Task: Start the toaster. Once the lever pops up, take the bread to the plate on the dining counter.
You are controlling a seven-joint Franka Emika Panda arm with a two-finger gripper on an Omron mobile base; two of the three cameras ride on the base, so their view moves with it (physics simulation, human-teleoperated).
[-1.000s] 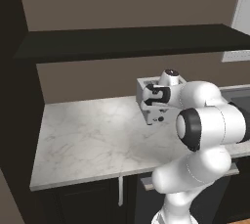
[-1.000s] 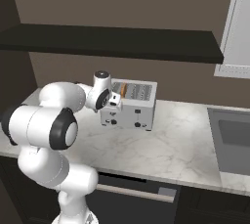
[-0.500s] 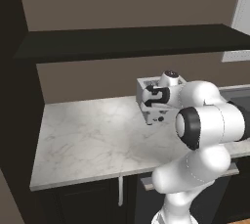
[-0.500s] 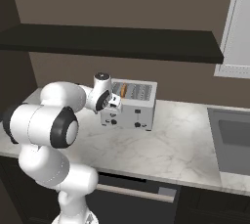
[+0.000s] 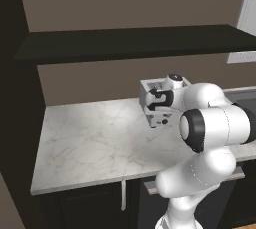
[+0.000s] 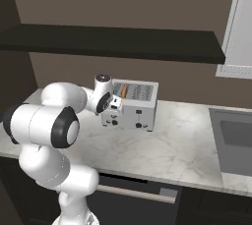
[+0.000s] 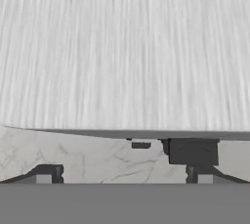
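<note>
In the left base view the boxy silver-grey metal toaster (image 5: 156,104) stands toward the back of a pale grey-veined marble worktop (image 5: 95,143), below a long dark wall shelf (image 5: 135,43); the white arm with dark joints rises from the lower right and bends forward so that its two-finger gripper (image 5: 161,99) sits right up against the toaster's front face, covering much of it, with a couple of small dark knobs showing just below the hand. In the right base view the same toaster (image 6: 135,105) is seen more from its front and right, with its slots open at the top and a thin tan-brown squarish bread slice (image 6: 124,90) standing upright in one of the slots on the left side; the gripper (image 6: 115,104) is pressed in close to the left part of the front face, above the dark knobs, and a built-in grey sink (image 6: 236,138) lies well apart at the right end of the worktop. In the hand view the brushed silver wall of the toaster (image 7: 125,47) lies very close ahead, marble showing beneath it, and the two dark fingertips (image 7: 46,173) stand far apart at the bottom, spread wide with nothing between them; a small dark block sits at the toaster's lower edge just above the right-hand tip.
</note>
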